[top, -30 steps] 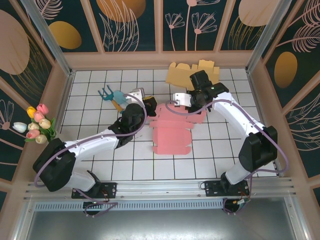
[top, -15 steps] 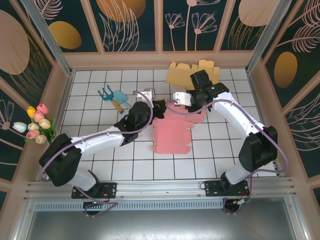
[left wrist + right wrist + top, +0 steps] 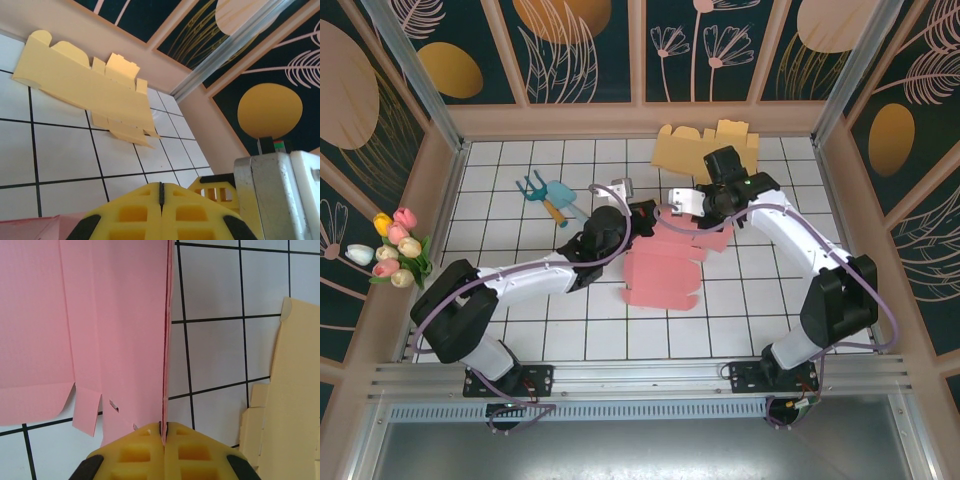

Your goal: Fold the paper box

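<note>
Since a second ago the left gripper (image 3: 642, 214) has reached right to the far left corner of the pink paper box (image 3: 660, 276), which lies on the white tiles (image 3: 520, 330); the right gripper (image 3: 680, 203) stands at its far edge. On the left wrist view, the fingers (image 3: 135, 210) are pressed together with nothing between, and a yellow flat box (image 3: 85, 82) lies beyond. On the right wrist view, the fingers (image 3: 145, 450) pinch a raised edge of the pink paper box.

Left end effector (image 3: 161, 192) closed by the pink sheet (image 3: 100, 315), right end effector (image 3: 164, 432) clamped on its far edge, both arms angled inward.
</note>
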You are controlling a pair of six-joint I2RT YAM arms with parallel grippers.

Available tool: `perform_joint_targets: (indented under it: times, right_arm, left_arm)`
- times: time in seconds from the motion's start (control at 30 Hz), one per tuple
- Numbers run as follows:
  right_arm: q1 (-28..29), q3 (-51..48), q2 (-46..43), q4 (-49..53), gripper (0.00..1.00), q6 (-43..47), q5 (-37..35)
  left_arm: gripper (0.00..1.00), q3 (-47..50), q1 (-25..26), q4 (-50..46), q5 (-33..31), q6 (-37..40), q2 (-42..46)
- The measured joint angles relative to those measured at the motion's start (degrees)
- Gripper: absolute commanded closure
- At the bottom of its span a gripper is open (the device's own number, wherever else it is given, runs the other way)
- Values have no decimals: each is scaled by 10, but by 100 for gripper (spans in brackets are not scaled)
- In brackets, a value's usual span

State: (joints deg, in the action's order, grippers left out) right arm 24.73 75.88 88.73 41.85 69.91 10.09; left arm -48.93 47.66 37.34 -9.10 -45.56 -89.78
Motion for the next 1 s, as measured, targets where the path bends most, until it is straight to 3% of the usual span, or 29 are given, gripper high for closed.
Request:
perform_joint_targets:
  times: [0.27,0.47,0.73,0.9,1.0]
  right_arm:
    - [-14,-46,-34,-25,100,0,9]
    - [-18,-47,-50,-35,100,0,9]
    - [-18,-71,-61,-45,100,-2,9]
    - [-19,-74,-65,-47,100,-2,9]
    - [-19,-75,-71,-51,100,-2,9]
  left_arm:
    - [99,68,0,-23,-63,30,98]
    - [98,115,-1,-27,-27,76,138]
    - [77,158,-1,-32,9,109,91]
    - [65,157,-1,-32,-21,118,63]
    - [63,157,-4,-34,-43,119,40]
